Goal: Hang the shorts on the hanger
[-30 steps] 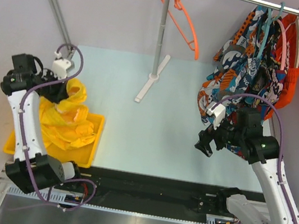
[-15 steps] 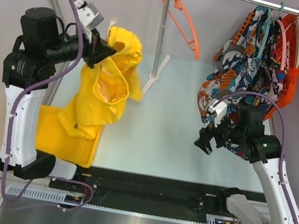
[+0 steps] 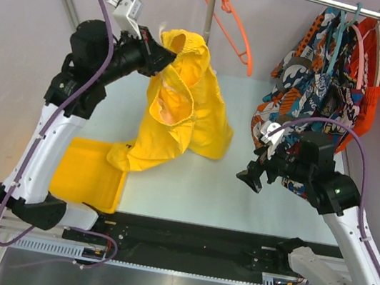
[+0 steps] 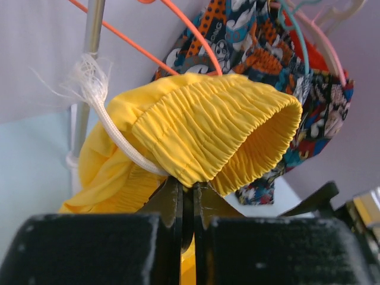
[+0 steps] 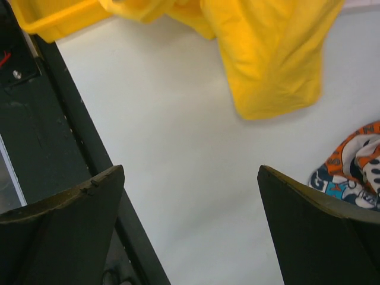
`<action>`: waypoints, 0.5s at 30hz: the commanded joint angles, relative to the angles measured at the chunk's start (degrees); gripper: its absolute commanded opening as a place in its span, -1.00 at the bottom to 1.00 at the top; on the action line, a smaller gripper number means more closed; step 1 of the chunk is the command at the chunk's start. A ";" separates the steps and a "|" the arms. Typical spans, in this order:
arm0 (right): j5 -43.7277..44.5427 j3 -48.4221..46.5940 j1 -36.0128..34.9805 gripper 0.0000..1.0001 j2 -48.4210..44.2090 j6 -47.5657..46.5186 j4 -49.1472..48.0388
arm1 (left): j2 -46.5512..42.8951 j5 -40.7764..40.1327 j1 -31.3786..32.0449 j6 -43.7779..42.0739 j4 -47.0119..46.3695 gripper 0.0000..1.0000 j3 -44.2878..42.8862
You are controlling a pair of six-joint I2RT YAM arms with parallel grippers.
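Observation:
The yellow shorts (image 3: 180,112) hang in the air over the table's left half, legs trailing down toward the bin. My left gripper (image 3: 166,58) is shut on their elastic waistband; in the left wrist view the left gripper (image 4: 190,187) pinches the gathered band of the shorts (image 4: 219,130), and a pale drawstring (image 4: 110,127) dangles to the left. The orange hanger (image 3: 237,27) hangs on the rail just right of the waistband, and the hanger (image 4: 199,34) shows behind the shorts. My right gripper (image 3: 255,166) hovers open and holds nothing; the right gripper (image 5: 190,172) faces bare table, a shorts (image 5: 273,53) leg above.
A yellow bin (image 3: 87,177) sits at the table's near left. The rack's upright pole (image 3: 205,44) stands behind the shorts. Cartoon-print shorts (image 3: 315,83) and an orange-red garment (image 3: 374,78) hang on the rail at right, close behind my right arm.
My left arm has lifted the shorts out of the yellow bin and swung them up and rightward toward the orange hanger. The right arm has barely shifted.

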State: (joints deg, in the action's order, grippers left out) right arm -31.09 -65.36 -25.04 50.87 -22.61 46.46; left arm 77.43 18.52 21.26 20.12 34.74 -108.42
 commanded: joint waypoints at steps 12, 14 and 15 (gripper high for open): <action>25.01 -4.33 -26.28 1.00 10.99 0.65 -40.29 | -6.41 -16.76 6.78 20.39 -19.80 -0.93 9.10; 29.06 -5.21 -30.32 0.99 13.81 -0.41 -44.77 | -6.85 -18.16 6.78 20.84 -20.15 -0.90 11.11; 29.77 -5.56 -31.55 0.99 14.60 -0.42 -45.92 | -7.11 -18.43 6.78 21.45 -20.41 -0.90 11.74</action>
State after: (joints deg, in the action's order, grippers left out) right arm -10.50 -67.20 -51.55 62.83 -19.66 13.28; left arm 72.90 3.03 27.75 37.30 20.25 -98.54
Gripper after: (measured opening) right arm 0.994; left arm 0.052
